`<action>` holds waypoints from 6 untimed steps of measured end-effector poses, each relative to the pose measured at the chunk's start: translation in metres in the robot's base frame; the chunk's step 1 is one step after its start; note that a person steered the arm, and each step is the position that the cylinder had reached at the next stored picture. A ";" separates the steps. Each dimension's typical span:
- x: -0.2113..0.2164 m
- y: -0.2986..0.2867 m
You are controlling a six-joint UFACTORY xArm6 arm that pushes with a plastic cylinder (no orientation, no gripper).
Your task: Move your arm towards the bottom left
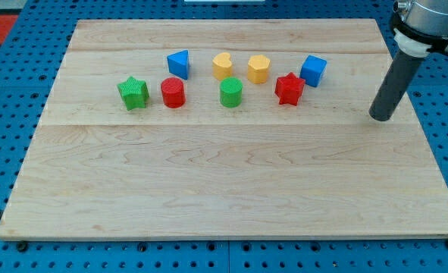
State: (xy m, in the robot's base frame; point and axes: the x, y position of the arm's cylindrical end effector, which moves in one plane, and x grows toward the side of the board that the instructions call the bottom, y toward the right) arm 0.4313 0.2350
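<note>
My tip [382, 117] stands right of the red star [289, 89]; the near board [231, 189] lies bare, blocks crowding only far.

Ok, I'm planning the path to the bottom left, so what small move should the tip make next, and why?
Probably slide my tip toward the view's bottom left, angling downward first. It stands at the view's right, apart from the blocks; the red star and blue cube lie to its upper left, so a downward diagonal across the bare board should miss them.
</note>
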 end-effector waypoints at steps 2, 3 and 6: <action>0.007 -0.090; 0.052 -0.115; 0.106 -0.307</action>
